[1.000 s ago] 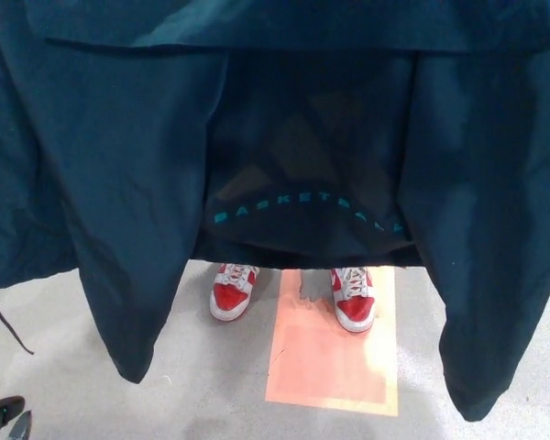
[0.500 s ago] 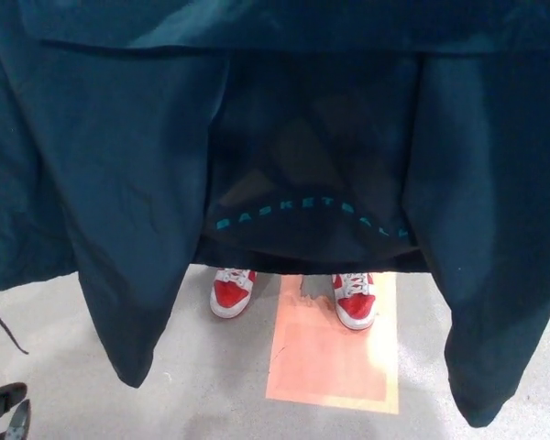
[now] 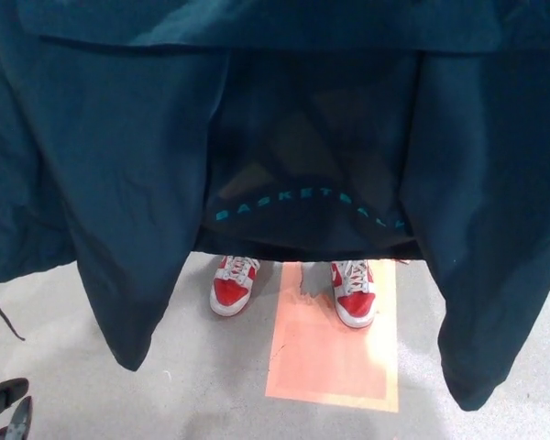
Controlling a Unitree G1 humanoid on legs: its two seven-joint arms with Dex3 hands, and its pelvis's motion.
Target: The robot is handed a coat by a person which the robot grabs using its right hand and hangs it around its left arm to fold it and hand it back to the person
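1. Lately, the dark teal fabric coat [image 3: 119,165] is being raised a little. Compared with half a second ago, its lower edges are sitting slightly higher against the grey floor [image 3: 202,385]. The orange rectangle [image 3: 330,357] marked on that floor is staying where it was, so the shift is being read as the coat's own and not the camera's.
2. That small lift is being judged as part of the handover: the coat is being presented by the person, and no grasp by the robot is being shown yet.
3. The coat is being held spread wide across the upper part of the head view, close before the camera and clear of the floor. The person is being hidden by it, except for a pair of red-and-white sneakers [image 3: 231,286] below.
4. Its long axis is being kept upright, with the top running out past the upper edge and the bottom pointing at the floor. Two long lobes are hanging down at either side, and a darker middle panel with an arc of teal lettering [image 3: 307,203] is hanging shorter between them.
5. The right hand is not being shown at all. A small black shape [image 3: 2,396] in the bottom-left corner may be the left hand, but whether it is released or clenched cannot be told.
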